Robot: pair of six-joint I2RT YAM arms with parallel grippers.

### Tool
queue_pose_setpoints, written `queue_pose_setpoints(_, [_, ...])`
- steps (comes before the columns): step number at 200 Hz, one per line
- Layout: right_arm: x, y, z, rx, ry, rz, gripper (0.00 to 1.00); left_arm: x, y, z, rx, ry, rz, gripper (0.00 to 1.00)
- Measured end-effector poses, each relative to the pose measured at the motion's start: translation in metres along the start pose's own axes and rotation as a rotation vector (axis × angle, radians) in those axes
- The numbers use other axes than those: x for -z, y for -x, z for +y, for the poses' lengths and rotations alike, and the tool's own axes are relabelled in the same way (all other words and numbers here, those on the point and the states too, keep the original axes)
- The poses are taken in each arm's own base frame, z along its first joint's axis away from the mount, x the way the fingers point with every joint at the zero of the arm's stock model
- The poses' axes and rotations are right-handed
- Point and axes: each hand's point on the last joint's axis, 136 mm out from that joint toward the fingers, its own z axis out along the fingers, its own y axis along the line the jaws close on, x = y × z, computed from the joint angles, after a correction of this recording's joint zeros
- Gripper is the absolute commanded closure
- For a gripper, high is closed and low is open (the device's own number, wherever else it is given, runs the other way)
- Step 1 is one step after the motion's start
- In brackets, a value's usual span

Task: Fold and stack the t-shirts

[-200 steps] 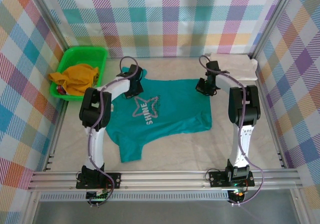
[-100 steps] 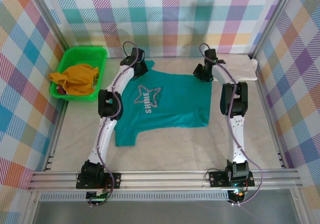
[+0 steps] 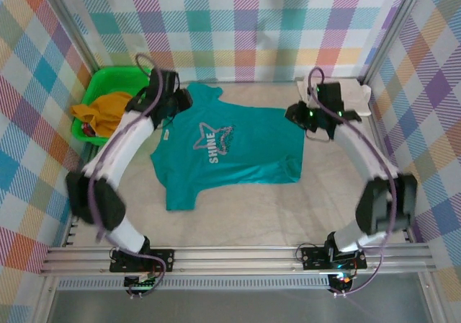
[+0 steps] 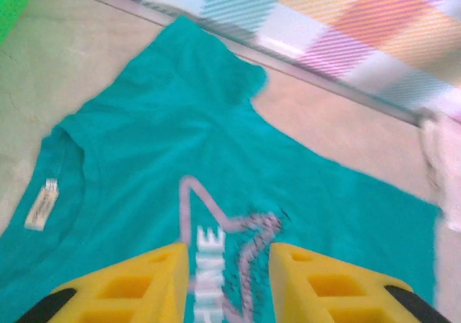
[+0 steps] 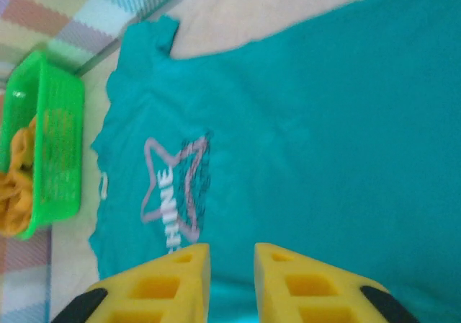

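Teal t-shirt (image 3: 241, 153) lies spread flat; left hand (image 4: 229, 257) and right hand (image 5: 231, 252) hover narrowly parted, empty.

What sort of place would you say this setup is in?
Most likely a robotics lab test cell, not a home: the table is boxed in by an aluminium frame and plaid walls, a mounting rail runs along the near edge, and a teal t-shirt lies spread near a green basket.
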Motion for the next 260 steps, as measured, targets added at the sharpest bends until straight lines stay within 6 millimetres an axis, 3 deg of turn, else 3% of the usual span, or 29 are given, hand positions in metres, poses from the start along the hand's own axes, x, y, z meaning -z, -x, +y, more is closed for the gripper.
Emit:
queue_pose_setpoints(16, [0.014, -0.041, -0.015, 0.008, 0.000, 0.025, 0.64, 0.032, -0.047, 0.005, -0.013, -0.027, 0.043, 0.62])
queue_pose_setpoints(43, [0.016, -0.109, -0.053, -0.022, -0.052, 0.148, 0.60, 0.037, -0.143, 0.084, 0.030, 0.167, 0.238, 0.57])
queue_pose_setpoints(56, [0.015, -0.126, -0.062, -0.028, -0.068, 0.195, 0.60, 0.042, -0.188, 0.121, 0.052, 0.280, 0.352, 0.55])
queue_pose_setpoints(68, [0.012, -0.134, -0.065, -0.029, -0.072, 0.221, 0.60, 0.050, -0.212, 0.140, 0.066, 0.334, 0.408, 0.52])
queue_pose_setpoints(114, [-0.009, -0.147, -0.078, -0.059, -0.094, 0.301, 0.61, 0.049, -0.243, 0.156, 0.140, 0.377, 0.469, 0.52])
queue_pose_setpoints(170, [-0.013, -0.143, -0.077, -0.051, -0.084, 0.286, 0.62, 0.045, -0.275, 0.182, 0.193, 0.434, 0.518, 0.52])
queue_pose_setpoints(217, [-0.014, -0.144, -0.073, -0.037, -0.074, 0.284, 0.63, 0.029, -0.294, 0.181, 0.235, 0.369, 0.528, 0.54])
queue_pose_setpoints(230, [-0.014, -0.144, -0.072, -0.034, -0.072, 0.285, 0.63, 0.025, -0.294, 0.179, 0.241, 0.352, 0.517, 0.59])
queue_pose_setpoints(260, [-0.015, -0.144, -0.071, -0.030, -0.068, 0.284, 0.64, 0.027, -0.295, 0.185, 0.245, 0.371, 0.512, 0.86])
